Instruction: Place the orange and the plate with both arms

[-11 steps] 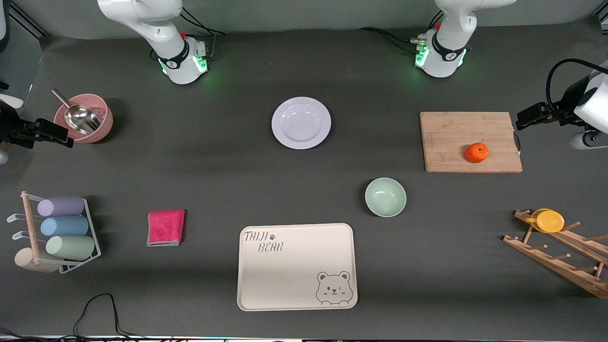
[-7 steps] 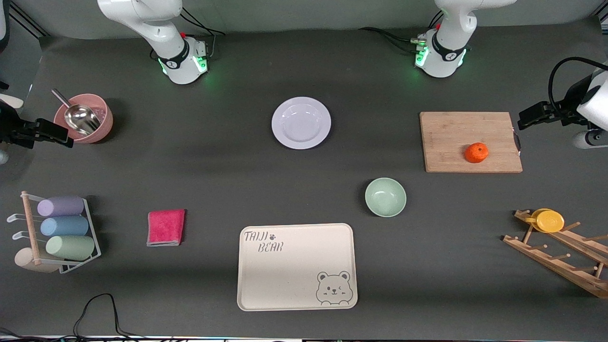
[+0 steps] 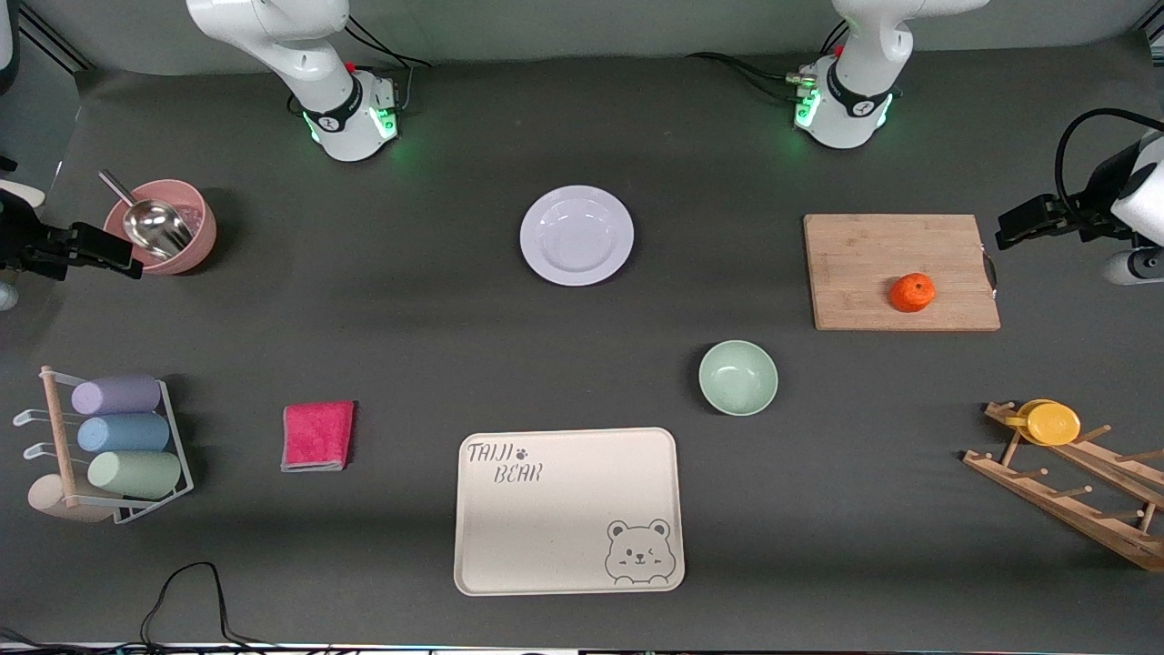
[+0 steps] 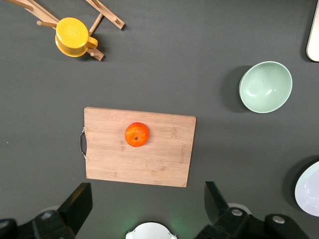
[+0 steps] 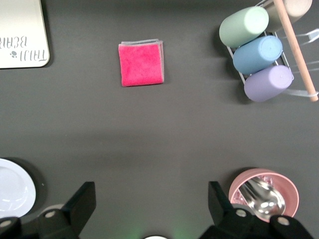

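The orange (image 3: pixel 912 292) sits on a wooden cutting board (image 3: pixel 864 264) toward the left arm's end of the table; it also shows in the left wrist view (image 4: pixel 136 134). The white lavender-tinted plate (image 3: pixel 576 235) lies empty mid-table, near the robots' bases; its rim shows in the right wrist view (image 5: pixel 15 186) and the left wrist view (image 4: pixel 310 196). My left gripper (image 4: pixel 144 201) is open and empty, high over the table beside the board. My right gripper (image 5: pixel 149 201) is open and empty, high over the table beside the pink bowl (image 5: pixel 264 191).
A pale-green bowl (image 3: pixel 737 377) and a cream bear-print tray (image 3: pixel 568 546) lie nearer the front camera than the plate. A pink cloth (image 3: pixel 317 436), a cup rack (image 3: pixel 109 446) and a pink bowl with a scoop (image 3: pixel 162 227) are toward the right arm's end. A wooden rack with a yellow cup (image 3: pixel 1050 423) is toward the left arm's end.
My left hand has drifted slightly outward toward its own end of the table; my right hand has barely moved. The orange, the plate and everything else have not moved.
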